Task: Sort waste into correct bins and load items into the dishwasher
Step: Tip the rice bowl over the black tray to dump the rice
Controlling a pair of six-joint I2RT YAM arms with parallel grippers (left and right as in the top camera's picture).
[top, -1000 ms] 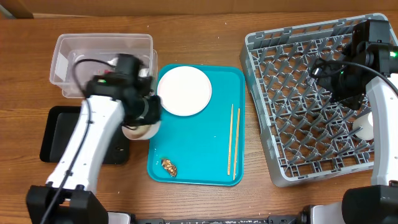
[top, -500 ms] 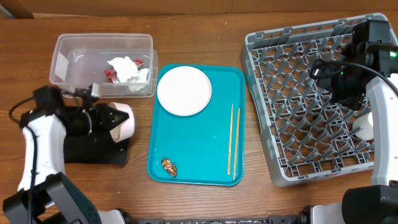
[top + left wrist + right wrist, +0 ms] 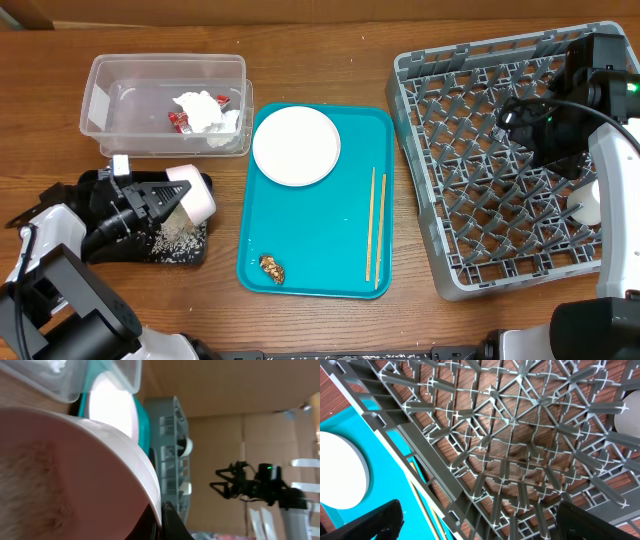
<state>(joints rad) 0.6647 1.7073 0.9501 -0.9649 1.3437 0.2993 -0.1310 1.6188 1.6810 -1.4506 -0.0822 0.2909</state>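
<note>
My left gripper (image 3: 168,198) is shut on the rim of a small white-pinkish bowl (image 3: 198,197), tipped on its side over the shallow black tray (image 3: 95,240). Pale rice-like crumbs (image 3: 176,238) lie on the tray below it. In the left wrist view the bowl (image 3: 75,470) fills the left part of the frame, with my finger (image 3: 163,519) clamped on its rim. The clear tub (image 3: 100,95) holds crumpled tissue (image 3: 200,108) and a red wrapper (image 3: 178,121). My right gripper (image 3: 480,525) is open and empty above the grey dish rack (image 3: 470,215). The plate (image 3: 295,146), chopsticks (image 3: 375,225) and brown lump (image 3: 271,267) lie on the teal tray (image 3: 330,250).
A white cup or bowl (image 3: 590,203) sits at the rack's right edge and shows in the right wrist view (image 3: 629,412). The right arm (image 3: 560,110) hangs over the rack's back right. The plate (image 3: 340,470) and chopsticks (image 3: 420,497) show beside the rack's wall (image 3: 435,455).
My left arm swung from beside the tub out to the left, carrying the bowl. The bowl is now tipped over the black tray, and crumbs have appeared on it. The right arm has not moved.
</note>
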